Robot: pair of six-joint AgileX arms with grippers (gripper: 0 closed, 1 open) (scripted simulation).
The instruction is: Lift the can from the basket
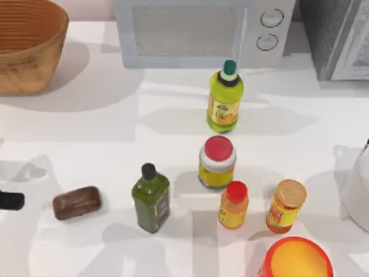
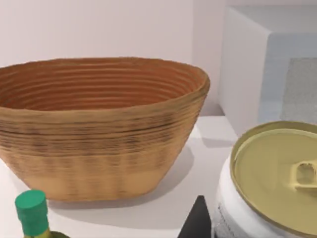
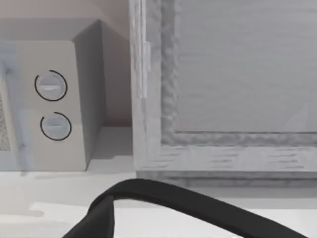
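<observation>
Can point(image 2: 270, 186) outside the basket point(image 2: 99, 134), well in front of it, bare table between them. Left gripper point(image 1: 8, 200) at table's left edge; grip state cannot tell. Right arm point(image 1: 367, 144) at right edge.

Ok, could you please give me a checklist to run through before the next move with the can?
1. Short metal can with cream-gold top is out of the woven orange-brown wicker basket: ok.
2. Left gripper has a firm hold on the can: cannot tell.
3. Basket stands upright at the table's far left: ok.
4. Yellow bottle with green cap is clear of the can: ok.
5. Right gripper is parked out of the way, facing the grey-framed cabinet: ok.
</observation>
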